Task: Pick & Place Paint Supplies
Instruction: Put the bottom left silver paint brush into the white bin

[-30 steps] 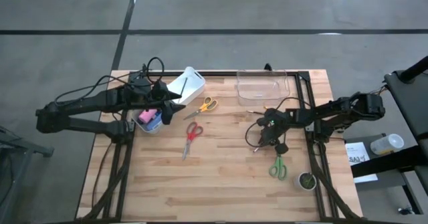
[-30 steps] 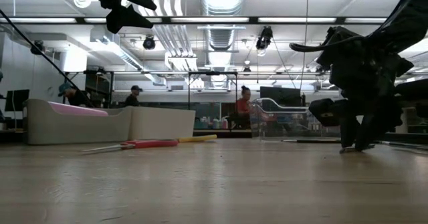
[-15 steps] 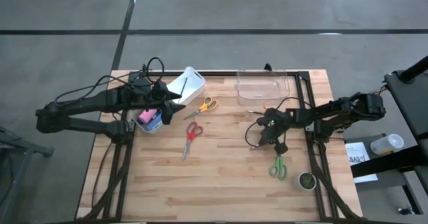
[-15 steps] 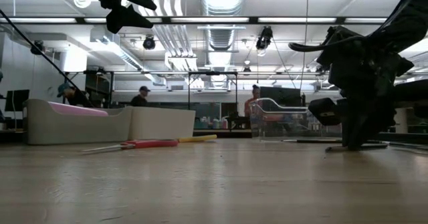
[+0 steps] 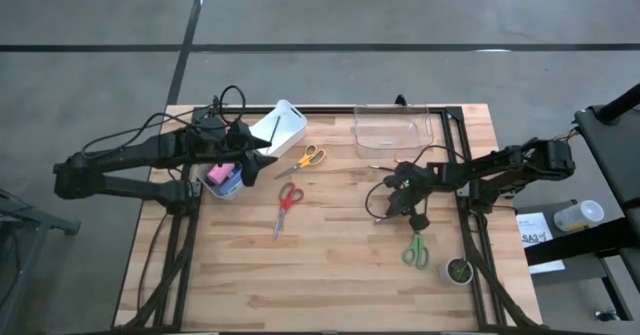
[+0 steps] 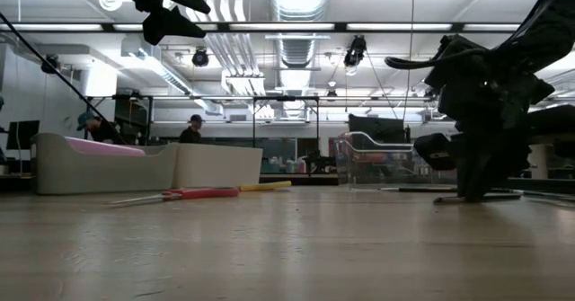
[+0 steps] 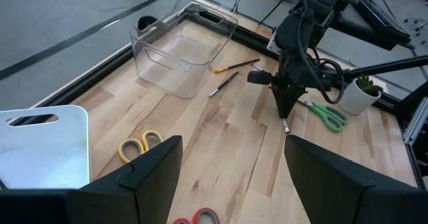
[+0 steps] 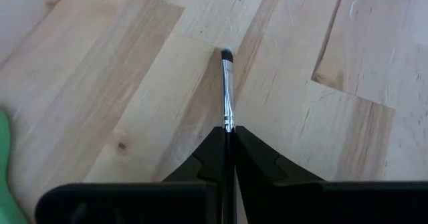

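Right gripper pinches a thin paintbrush off the worktop; left arm waits over the white bin.

High view: the right gripper [image 5: 405, 197] sits right of centre, jaws clenched, just above the green scissors [image 5: 415, 249] in the frame; the left gripper [image 5: 262, 162], jaws released, hovers beside the white bin [image 5: 282, 127] at upper left, with the pink bottle [image 5: 221, 173] under that arm. Low view: at right, the right gripper reaches down to the worktop [image 6: 269, 247]. Left wrist view: two more paintbrushes [image 7: 227, 77] lie near the clear tray [image 7: 175, 53], upper centre. Right wrist view: the paintbrush [image 8: 227, 90] juts from the closed jaws, bristles toward the top. It looks light, stiff and slippery-thin; holding nearer mid-handle would probably limit swivel.
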